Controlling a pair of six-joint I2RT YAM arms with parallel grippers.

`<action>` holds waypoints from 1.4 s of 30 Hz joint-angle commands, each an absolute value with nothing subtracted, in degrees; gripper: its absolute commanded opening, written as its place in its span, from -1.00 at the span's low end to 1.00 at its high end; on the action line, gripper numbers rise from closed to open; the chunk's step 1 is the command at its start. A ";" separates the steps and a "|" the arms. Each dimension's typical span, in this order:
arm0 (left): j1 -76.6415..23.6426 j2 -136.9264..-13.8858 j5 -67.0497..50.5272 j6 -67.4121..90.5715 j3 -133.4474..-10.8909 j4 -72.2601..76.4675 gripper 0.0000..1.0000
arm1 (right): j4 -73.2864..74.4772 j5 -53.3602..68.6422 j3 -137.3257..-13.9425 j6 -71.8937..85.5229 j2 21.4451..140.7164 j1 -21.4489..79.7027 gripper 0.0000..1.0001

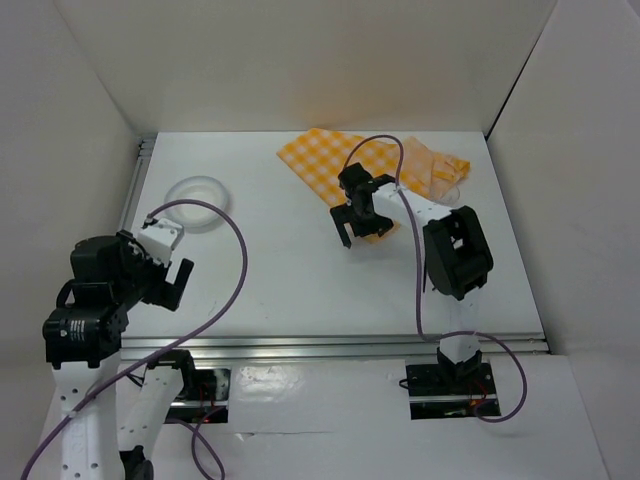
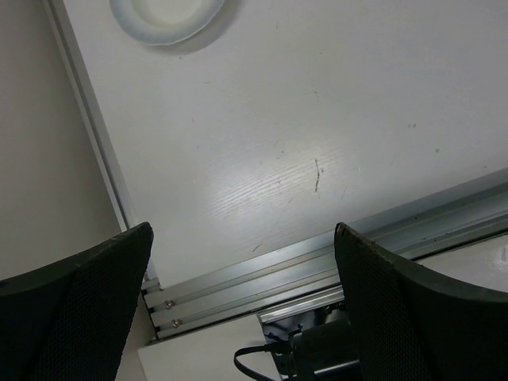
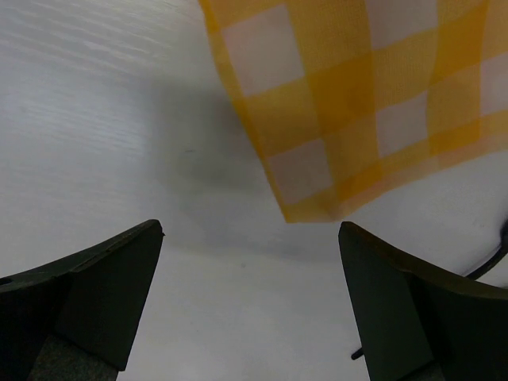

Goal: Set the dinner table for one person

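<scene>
The dinner table [image 1: 300,290] is a large white top with silver rails on its left and near edges. A white plate [image 1: 198,200] lies at its left back; it also shows in the left wrist view [image 2: 167,16]. A yellow-and-white checked cloth [image 1: 325,165] lies at the back middle. My right gripper [image 1: 362,235] hangs open and empty over the cloth's near corner [image 3: 349,103], with its fingers apart [image 3: 251,226]. My left gripper [image 1: 172,288] is open and empty above the table's near left corner [image 2: 242,230].
The pale orange patch at the back right is the cloth's own right end, folded over. White walls enclose the left, back and right sides. The near silver rail [image 2: 317,262] runs under my left gripper. Purple cables loop over both arms.
</scene>
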State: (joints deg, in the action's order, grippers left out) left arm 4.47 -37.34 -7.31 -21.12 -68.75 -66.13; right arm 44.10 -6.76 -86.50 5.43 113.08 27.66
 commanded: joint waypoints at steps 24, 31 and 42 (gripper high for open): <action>4.39 -36.65 -7.65 -22.06 -67.32 -62.93 1.00 | 31.73 6.85 -83.85 -0.97 116.11 24.34 -1.00; 4.39 -35.51 -7.12 -21.54 -67.32 -63.46 1.00 | 38.48 18.51 -100.08 -1.49 109.34 31.27 -1.00; 4.39 -32.61 -4.82 -26.27 -69.08 -64.07 1.00 | 46.85 29.71 -106.72 2.01 92.39 37.53 -1.00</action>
